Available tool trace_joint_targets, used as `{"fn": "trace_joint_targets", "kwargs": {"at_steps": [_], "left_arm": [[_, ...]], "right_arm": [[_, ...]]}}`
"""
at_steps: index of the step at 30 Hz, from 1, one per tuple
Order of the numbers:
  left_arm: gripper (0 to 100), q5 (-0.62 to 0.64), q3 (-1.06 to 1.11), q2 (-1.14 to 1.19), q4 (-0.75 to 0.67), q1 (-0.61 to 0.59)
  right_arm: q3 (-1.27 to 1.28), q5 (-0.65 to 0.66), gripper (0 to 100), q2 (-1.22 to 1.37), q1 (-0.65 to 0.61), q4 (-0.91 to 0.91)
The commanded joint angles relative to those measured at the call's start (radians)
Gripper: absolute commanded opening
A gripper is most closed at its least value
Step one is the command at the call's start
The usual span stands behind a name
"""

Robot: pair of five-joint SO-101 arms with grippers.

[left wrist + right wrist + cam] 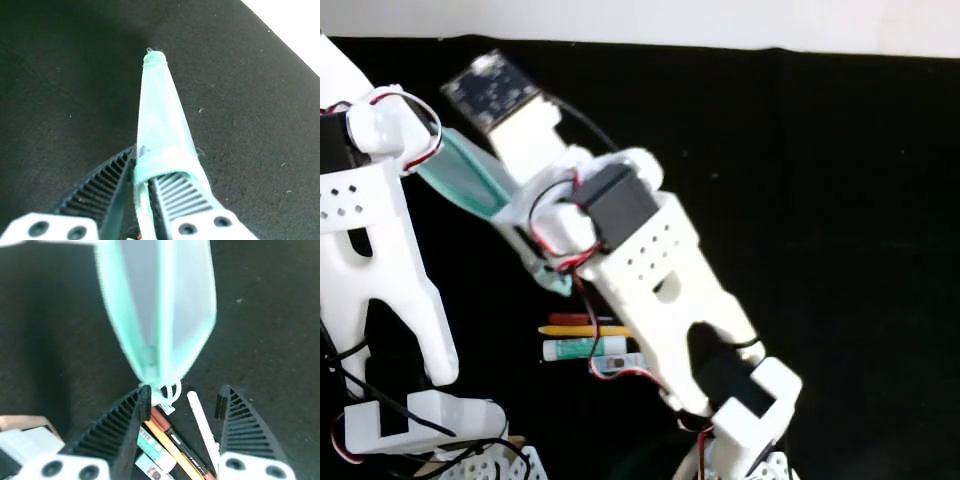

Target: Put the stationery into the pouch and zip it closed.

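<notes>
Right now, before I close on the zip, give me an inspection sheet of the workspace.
Surface: black table.
Job's things: translucent green pouch held by one end, apparently lifted; its zip pull ring hangs at the other end. The stationery (pens, a pencil, a tube) lies on the table, outside the pouch.
Clutter: tan piece by the arm bases, unidentifiable.
Grippers: left gripper shut on the pouch; right gripper open, with the zip pull ring just inside one finger.
Cables: red, black and white wires looped at the right arm's wrist.
Surroundings: white band beyond the table's far edge.
</notes>
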Motion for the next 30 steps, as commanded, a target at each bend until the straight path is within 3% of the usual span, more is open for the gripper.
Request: {"fn": "trace_joint_targets", "kwargs": {"at_steps": [1,22,30], "left_arm": [[1,0.005,-0.039,-0.012,0.0,-0.008],[1,0.005,-0.039,-0.012,0.003,-0.008],[1,0.003,-0.039,-0.012,0.005,-0.008]], "right_arm": [[-0.033,0.006,22.1,-0.008,-0.031,0.005],[-0.033,0.006,22.1,-0.012,-0.05,-0.113],[-0.122,-0.051,21.7,-0.065,-0.022,-0.042]]}}
